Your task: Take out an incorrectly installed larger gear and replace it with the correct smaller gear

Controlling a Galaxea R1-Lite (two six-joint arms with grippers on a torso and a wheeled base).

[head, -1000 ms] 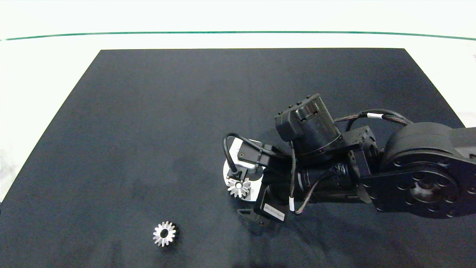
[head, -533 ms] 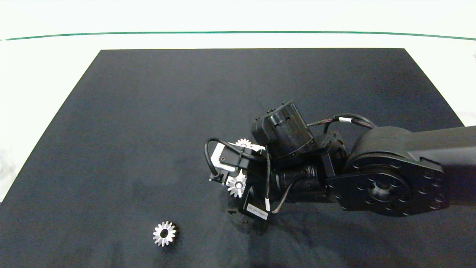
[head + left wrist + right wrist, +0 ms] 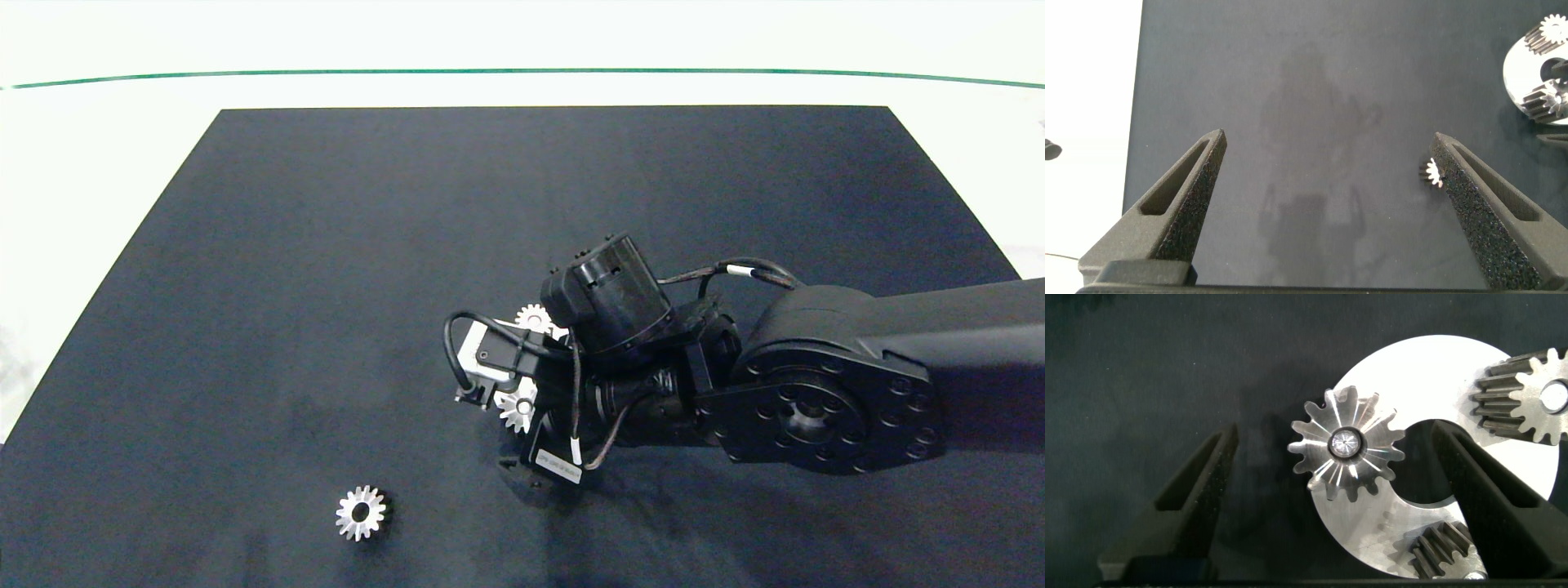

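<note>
The larger gear [image 3: 1346, 445], spiky-toothed with a small centre hole, sits on a peg at the edge of the round silver plate [image 3: 1429, 367]. My right gripper [image 3: 1333, 429] hangs open over it, one finger on each side and clear of the teeth. From above, the gear [image 3: 517, 406] peeks out beneath the right gripper [image 3: 500, 420]. The smaller gear [image 3: 360, 513], with a wide dark bore, lies flat on the mat at the near left. It also shows as a small gear [image 3: 1431, 171] beside one finger of my open left gripper [image 3: 1327, 139], which is off the head view.
Two stubby-toothed gears [image 3: 1535, 396] [image 3: 1445, 547] sit on the same plate, one of them seen from above [image 3: 532, 317]. The black mat [image 3: 326, 245] covers the white table. The right arm [image 3: 816, 400] lies across the mat's near right.
The right arm has swung left and slightly nearer, bringing its gripper down around the larger gear. A stubby gear has come into view behind the wrist. The smaller gear has not moved.
</note>
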